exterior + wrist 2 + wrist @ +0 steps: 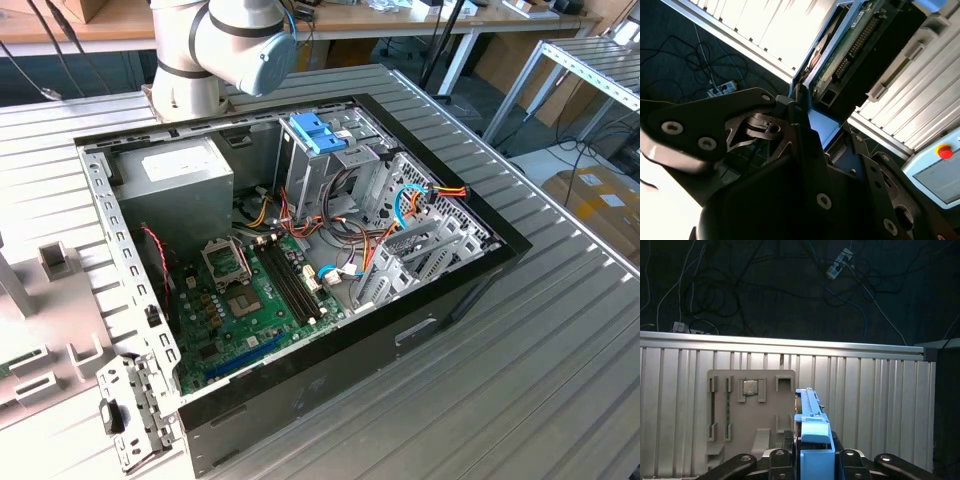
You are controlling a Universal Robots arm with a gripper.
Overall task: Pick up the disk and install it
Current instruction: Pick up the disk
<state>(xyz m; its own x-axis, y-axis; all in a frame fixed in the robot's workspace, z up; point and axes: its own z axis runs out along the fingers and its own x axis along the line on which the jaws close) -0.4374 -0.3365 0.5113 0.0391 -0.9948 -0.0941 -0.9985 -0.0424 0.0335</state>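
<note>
Robotics lab: an industrial robot arm (225, 45) stands at the edge of a ribbed aluminium worktop (560, 340) that carries an opened desktop computer case (330, 390). Wooden benches (400, 20) and a cardboard box (598, 200) fill the background. Cables (710, 295) and a power strip (839, 262) trail across the dark floor. A red stop button (943, 151) sits on a pale box.

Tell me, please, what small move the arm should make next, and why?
Probably carry the disk toward the open computer case. In the first wrist view the gripper has its jaws shut on the disk, which is over the grey parts tray on the slatted table, not yet at the case.
</note>
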